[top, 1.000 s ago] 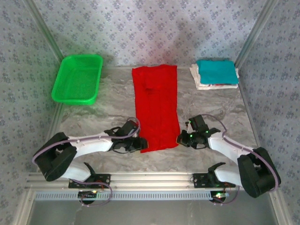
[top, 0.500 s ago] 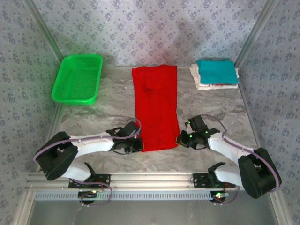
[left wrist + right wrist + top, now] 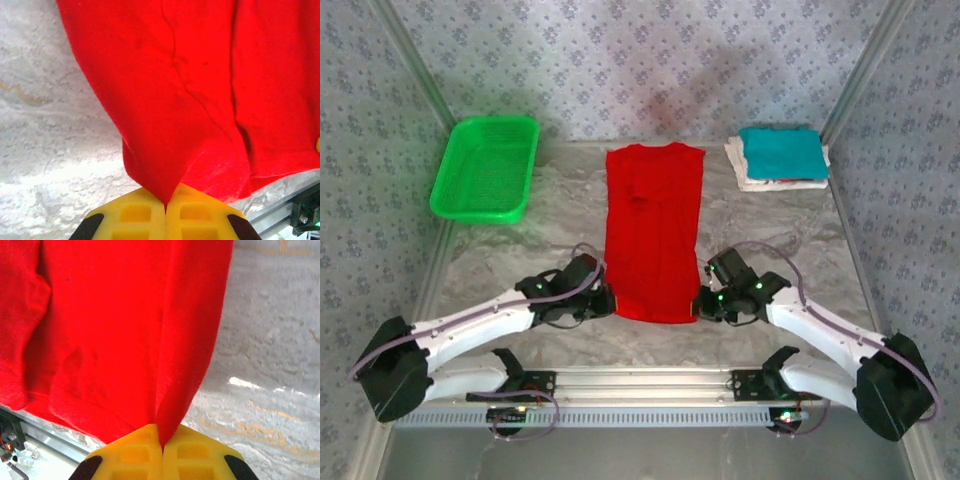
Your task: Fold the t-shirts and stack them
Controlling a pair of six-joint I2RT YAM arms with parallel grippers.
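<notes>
You have the red t-shirt (image 3: 654, 232) lying lengthwise down the middle of the bench (image 3: 540, 240). It is folded into a long narrow strip, with its collar end toward the far wall.

Your left gripper (image 3: 605, 300) is clamped on the near left corner of that strip. Your right gripper (image 3: 702, 303) is clamped on the near right corner. In the left wrist view its yellow fingers (image 3: 135, 215) are pressed together, with a peak of red cloth pinched in the seam between them. The right wrist view shows the same: that gripper's fingers (image 3: 192, 452) meet on a fold of the shirt's edge, and the marbled bench top lies bare beside it.

At the far right corner you have the teal t-shirt (image 3: 780, 152), folded square. It rests on top of what looks like the whitish t-shirt (image 3: 745, 178), though only that one's edges show beneath it. The green basket (image 3: 485, 168) stands at the far left, well apart from the red t-shirt.
</notes>
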